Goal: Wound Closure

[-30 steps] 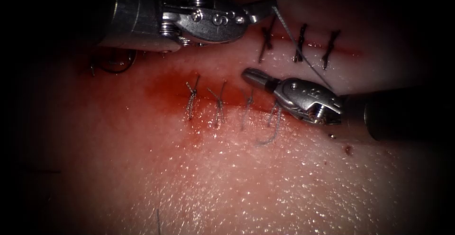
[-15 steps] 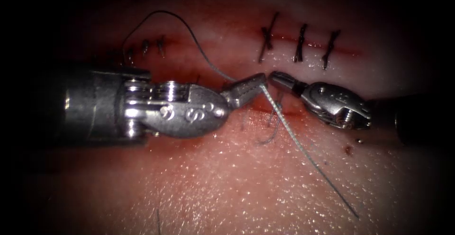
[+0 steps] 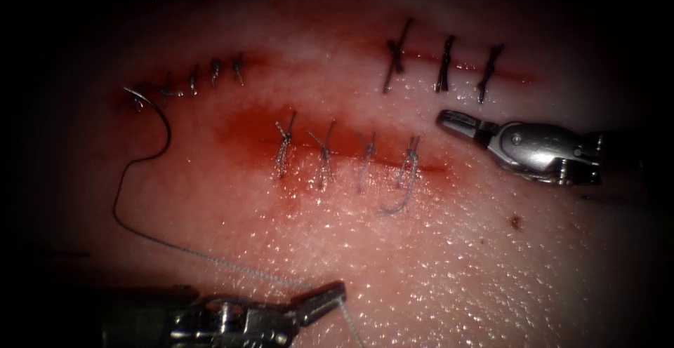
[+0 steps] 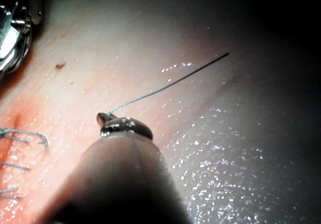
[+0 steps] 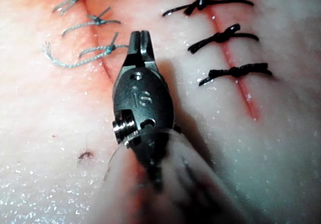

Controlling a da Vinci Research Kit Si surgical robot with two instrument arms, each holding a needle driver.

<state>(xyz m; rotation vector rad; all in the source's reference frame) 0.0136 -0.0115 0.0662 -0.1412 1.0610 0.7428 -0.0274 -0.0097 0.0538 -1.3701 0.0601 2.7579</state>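
My left tool sits at the near edge of the tissue, jaws shut on the grey thread. From the jaws the thread runs left and curls up to the dark curved needle. The needle lies loose on the tissue, far left of the cut, and is held by neither tool. The left wrist view has the left tool's tip with thread leading away. My right tool hovers just right of the cut, jaws shut on nothing. Its tip points at the last grey stitch.
Several grey stitches cross the cut, which is wet with red fluid. Three dark stitches close another cut at the upper right, and small ones sit at the upper left. A loose grey tail hangs from the rightmost stitch.
My left tool swept from the upper left, across the cut, down to the near edge, carrying the thread with it. My right tool drew back to the right.
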